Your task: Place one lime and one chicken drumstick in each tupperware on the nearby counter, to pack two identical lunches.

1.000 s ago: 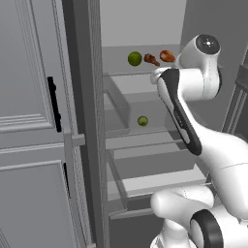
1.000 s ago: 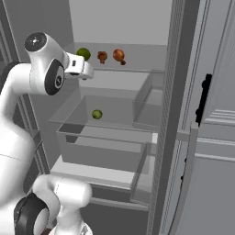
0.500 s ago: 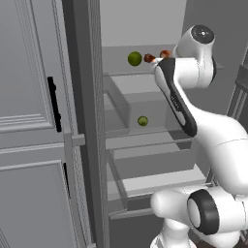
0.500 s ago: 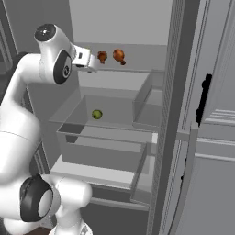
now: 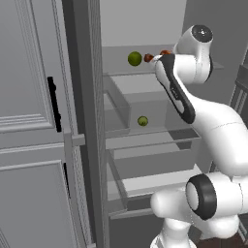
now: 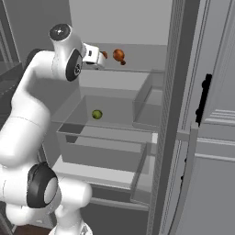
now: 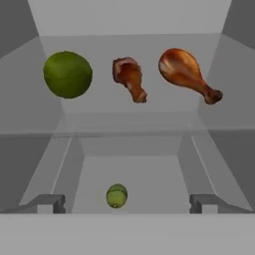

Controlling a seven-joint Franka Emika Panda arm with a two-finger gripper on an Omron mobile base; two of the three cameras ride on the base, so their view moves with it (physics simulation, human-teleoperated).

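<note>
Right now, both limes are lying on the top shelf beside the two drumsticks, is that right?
Not quite. One lime lies on the top shelf beside the two drumsticks; the other lime lies lower, in the drawer, as the hand view shows.

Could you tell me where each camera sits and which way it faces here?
Left base view: behind the arm's left, facing the open fridge; arm at right, upper lime on the shelf.
Right base view: behind its right; arm at left, open gripper near a chicken drumstick.
Hand view: on the hand, looking into the fridge at the limes and both drumsticks.
Shared: the lower lime.
</note>
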